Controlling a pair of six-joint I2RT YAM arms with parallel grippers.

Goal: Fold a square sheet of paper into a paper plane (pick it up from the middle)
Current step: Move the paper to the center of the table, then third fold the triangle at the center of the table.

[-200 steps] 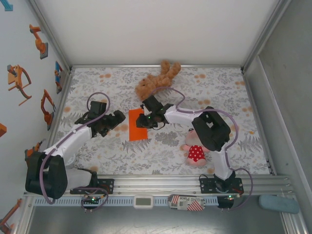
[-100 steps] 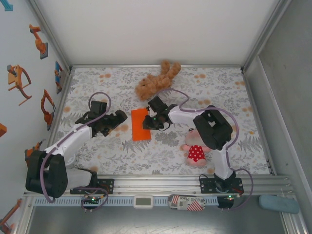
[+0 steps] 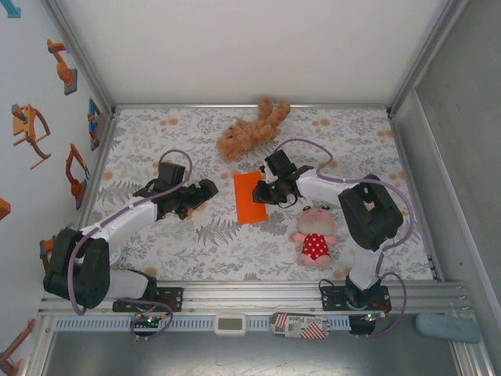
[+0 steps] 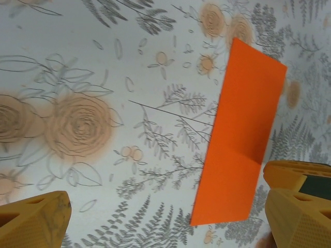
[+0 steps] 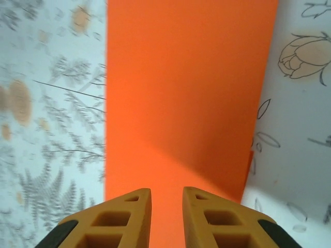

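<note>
The square sheet of paper [image 3: 250, 197] is bright orange and lies folded in half as a tall rectangle on the flowered table mat. My right gripper [image 3: 268, 190] rests on the sheet's right edge. In the right wrist view its fingertips [image 5: 166, 206] stand a narrow gap apart over the flat orange sheet [image 5: 186, 88], with nothing pinched between them. My left gripper [image 3: 208, 191] hovers wide open just left of the sheet. In the left wrist view the sheet [image 4: 243, 139] lies beside the right-hand finger of that gripper [image 4: 165, 217], and a crease crosses it.
A brown plush bear [image 3: 249, 131] lies behind the sheet. A pink doll in a red dress [image 3: 315, 235] lies at the right front, close to the right arm. The enclosure walls ring the mat [image 3: 156, 243].
The right gripper has slid to the right and the orange sheet has gone with it. The left gripper has followed to the right, staying open.
</note>
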